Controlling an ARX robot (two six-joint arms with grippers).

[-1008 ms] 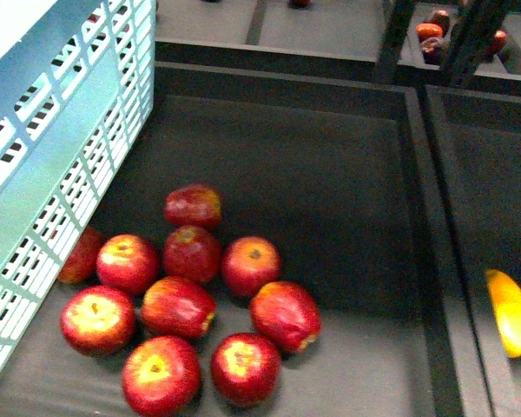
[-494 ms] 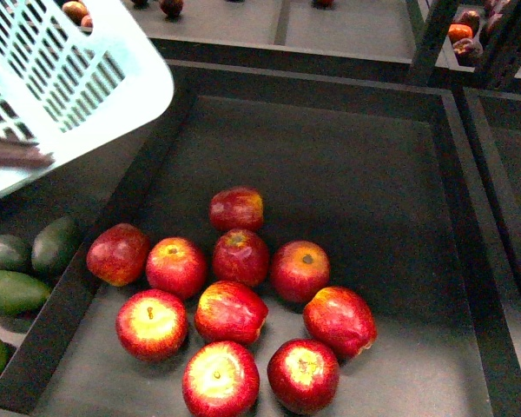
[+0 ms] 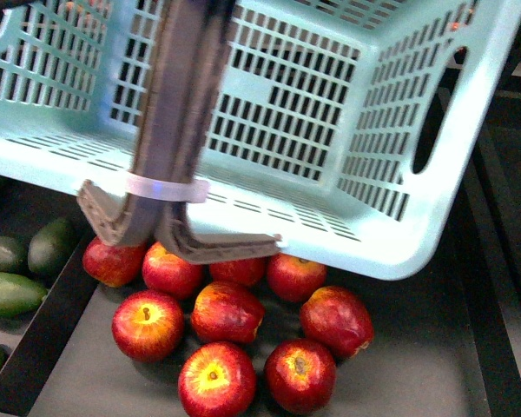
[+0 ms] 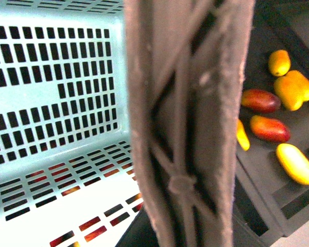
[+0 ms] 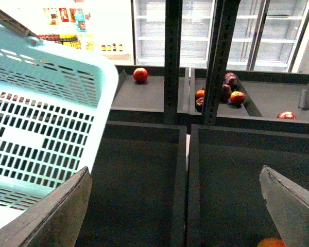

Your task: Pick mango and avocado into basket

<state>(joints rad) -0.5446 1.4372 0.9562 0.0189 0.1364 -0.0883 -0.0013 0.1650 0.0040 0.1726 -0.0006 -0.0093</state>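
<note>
The light turquoise basket (image 3: 330, 130) hangs tilted over the tray of red apples and fills the top of the front view. Its two grey-brown handles (image 3: 178, 113), tied with a white zip tie (image 3: 167, 188), hang in front. My left gripper is shut on the basket's handles (image 4: 190, 128), which hide its fingers in the left wrist view. Two dark-red mangoes (image 4: 261, 100) lie in a tray beside the basket (image 4: 56, 103). Green avocados (image 3: 52, 245) lie in the tray at the far left. My right gripper (image 5: 175, 206) is open and empty above dark trays, with the basket (image 5: 41, 118) beside it.
Several red apples (image 3: 227, 311) lie in the dark tray (image 3: 35, 347) under the basket. All-yellow mangoes (image 4: 296, 163) lie near the red ones. Shelf uprights (image 5: 172, 56), back trays with a red apple (image 5: 140, 74) and glass fridge doors show in the right wrist view.
The basket has swung from the upper left to the right and toward the camera, and now covers the top of the front view above the apples. The handles now hang in front.
</note>
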